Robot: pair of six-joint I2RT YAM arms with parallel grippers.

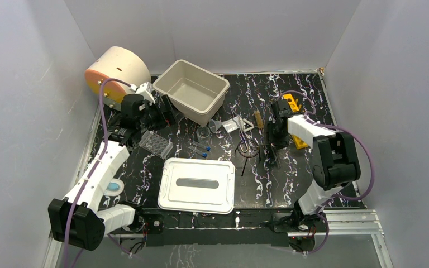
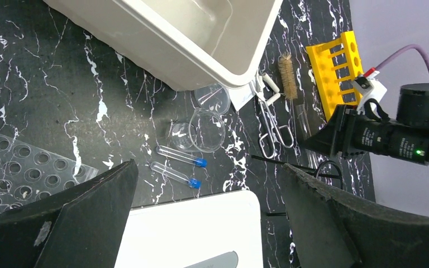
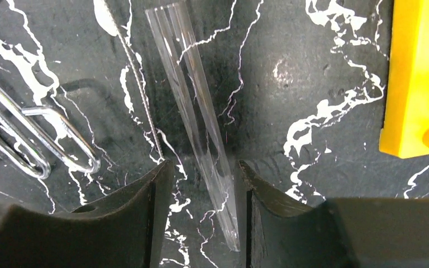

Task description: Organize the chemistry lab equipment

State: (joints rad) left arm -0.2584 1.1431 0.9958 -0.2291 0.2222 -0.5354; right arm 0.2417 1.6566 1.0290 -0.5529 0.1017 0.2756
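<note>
Zero items in bin [image 1: 198, 114] yet; vials [image 2: 180, 155], beaker [image 2: 198, 131], forceps [image 2: 263, 117], brush [image 2: 286, 75] all loose. Right claw [image 3: 203, 167] straddles glass tube [image 3: 187, 84], not clamped; left claw [image 2: 208, 167] spread wide, empty.

Even, diffuse white light falls from above into the enclosure, bouncing off the pale walls [image 1: 212, 28] with a cool bluish cast and leaving only soft, short shadows on the dark marbled desk [image 1: 290, 184]. The overhead view is sharp. In the left wrist view the left hand [image 2: 209, 166] shows fingers [image 2: 89, 223] that are dark and blurred (too near the lens), while the clear beaker [image 2: 198, 131] catches faint glints. The right wrist view is crisp on a glass tube [image 3: 192, 100], with a pale sheen on the desk beside it.
</note>
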